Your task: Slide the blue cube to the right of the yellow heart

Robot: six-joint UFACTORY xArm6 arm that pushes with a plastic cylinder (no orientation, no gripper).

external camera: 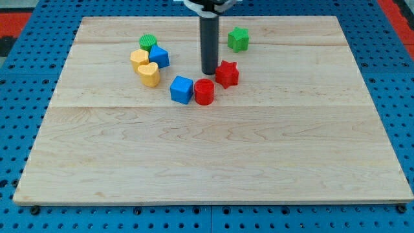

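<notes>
The blue cube (182, 89) lies on the wooden board, to the right of and slightly below the yellow heart (149, 74), with a small gap between them. My tip (209, 72) stands above and to the right of the blue cube, just above the red cylinder (204, 92) and left of the red star (227, 74). The tip touches no block as far as I can tell.
A yellow hexagonal block (139, 59), a blue wedge-like block (159, 57) and a green round block (148, 43) cluster above the yellow heart. A green star (238, 39) lies at the view's top right of the rod. The board (213, 162) sits on a blue pegboard.
</notes>
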